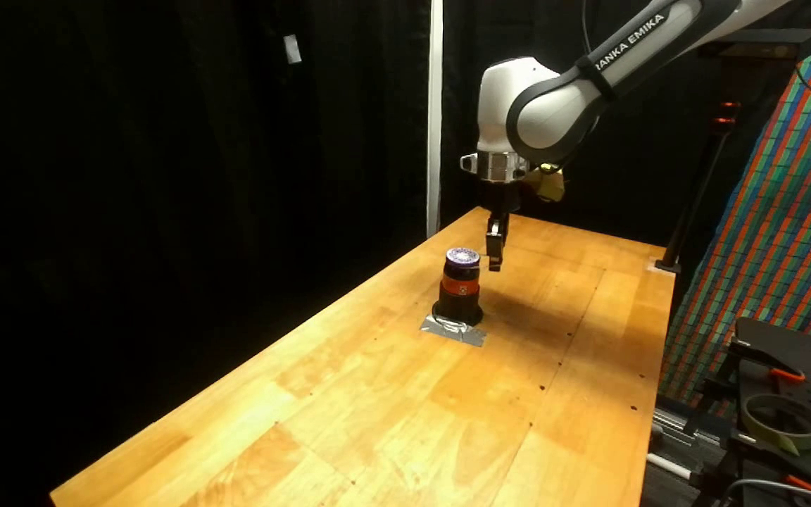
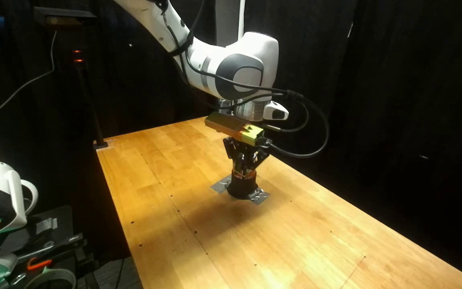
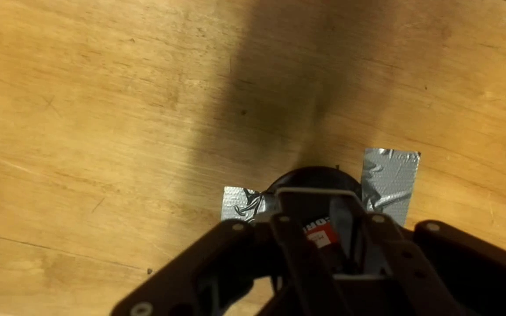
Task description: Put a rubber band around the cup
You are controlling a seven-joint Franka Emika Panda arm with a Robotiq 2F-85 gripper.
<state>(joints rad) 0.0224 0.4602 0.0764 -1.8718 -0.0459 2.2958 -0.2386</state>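
The cup (image 1: pixel 460 285) stands upright on the table, dark with an orange-red middle and a pale patterned top. It also shows in an exterior view (image 2: pixel 242 187), its upper part behind the fingers. In the wrist view its red label (image 3: pixel 321 235) shows between the fingers. My gripper (image 1: pixel 495 265) points down beside the cup's top; its fingers are apart, as an exterior view (image 2: pixel 245 168) and the wrist view (image 3: pixel 323 210) show. A thin pale line, apparently the rubber band (image 3: pixel 316 190), spans the fingertips. Thin strands (image 1: pixel 485 267) run toward the cup; whether they encircle it I cannot tell.
Grey tape strips (image 1: pixel 452 329) lie at the cup's base on both sides; both show in the wrist view (image 3: pixel 391 182). The wooden table (image 1: pixel 405 415) has open edges. A black post (image 1: pixel 694 183) stands at a far corner. A cart with a tape roll (image 1: pixel 782 422) is beside the table.
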